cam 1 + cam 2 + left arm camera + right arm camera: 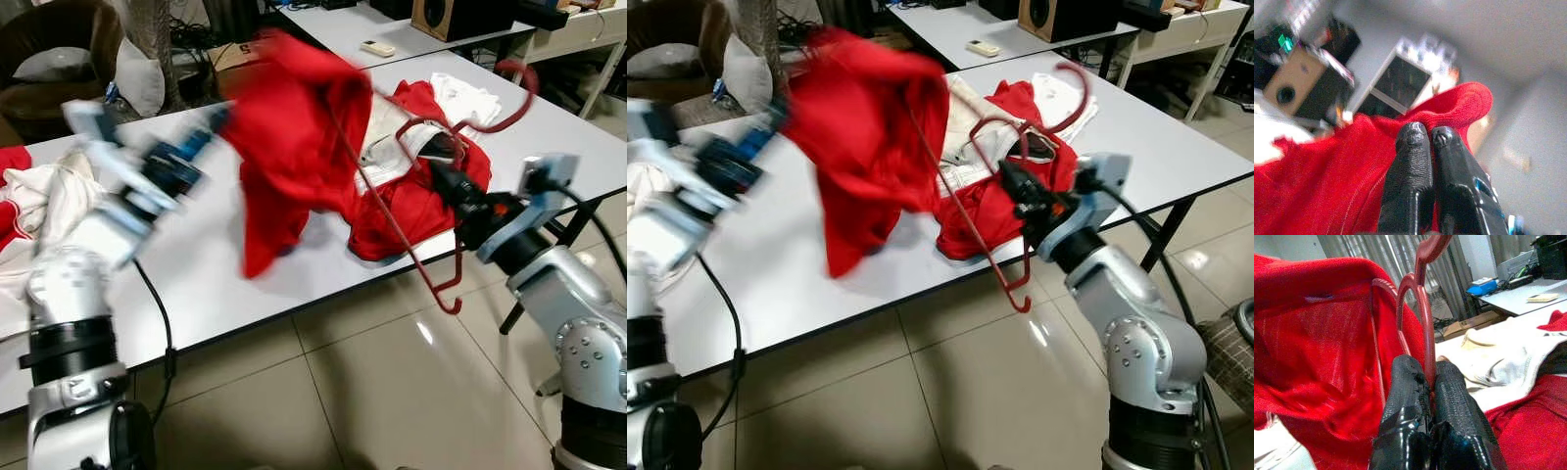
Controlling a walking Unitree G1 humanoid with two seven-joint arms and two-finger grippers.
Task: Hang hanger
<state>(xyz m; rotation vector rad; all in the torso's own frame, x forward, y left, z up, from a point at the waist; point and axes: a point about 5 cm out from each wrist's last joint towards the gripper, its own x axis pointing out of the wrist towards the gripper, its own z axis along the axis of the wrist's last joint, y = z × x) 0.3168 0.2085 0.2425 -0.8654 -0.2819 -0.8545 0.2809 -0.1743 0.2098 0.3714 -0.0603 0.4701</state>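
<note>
A dark red hanger (407, 211) tilts over the table's front edge, its hook (514, 93) up at the right and one end (449, 299) low in front. My right gripper (443, 178) is shut on the hanger near its neck (1425, 338). A red garment (289, 137) is draped over the hanger's far end and held up, blurred by motion. My left gripper (1425, 139) is shut on that garment's (1327, 176) edge, up at the left over the table.
The white table (216, 264) carries a heap of red and white clothes (416, 186) behind the hanger and more clothes (34, 196) at the left end. A second table (333, 24) with a speaker box (456, 15) stands behind. Tiled floor (392, 392) lies in front.
</note>
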